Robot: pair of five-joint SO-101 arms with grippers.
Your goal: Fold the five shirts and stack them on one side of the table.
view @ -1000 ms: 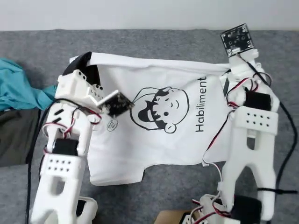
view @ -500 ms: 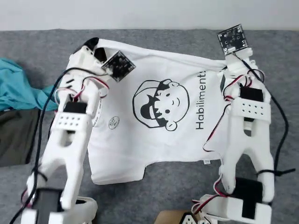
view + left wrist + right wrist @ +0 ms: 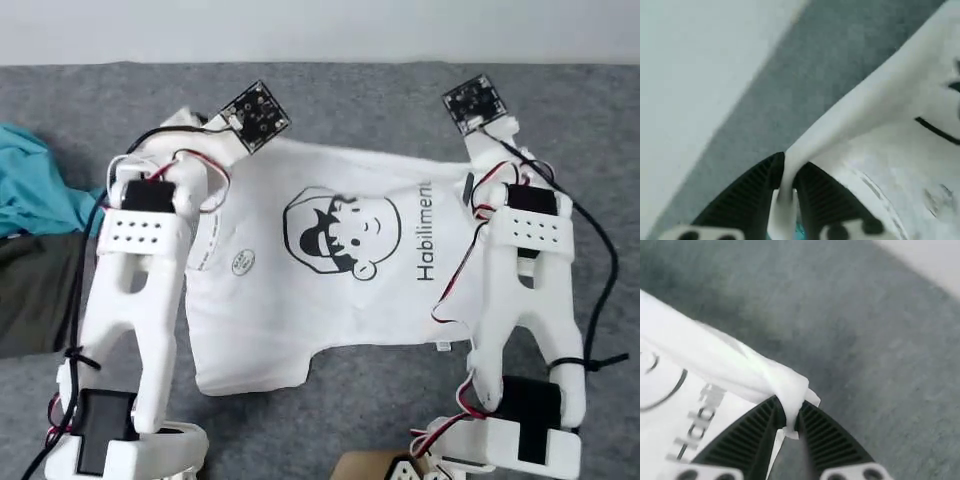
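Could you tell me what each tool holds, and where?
Both hold the white shirt by its far edge: left tool at one corner, right tool at the other.

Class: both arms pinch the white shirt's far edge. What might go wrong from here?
1. Each pair of jaws holds only a thin pinch of the white shirt; a pull may slip it free and skew the fold.
2. The teal shirt lies close beside the left arm; a sideways sweep might drag it.
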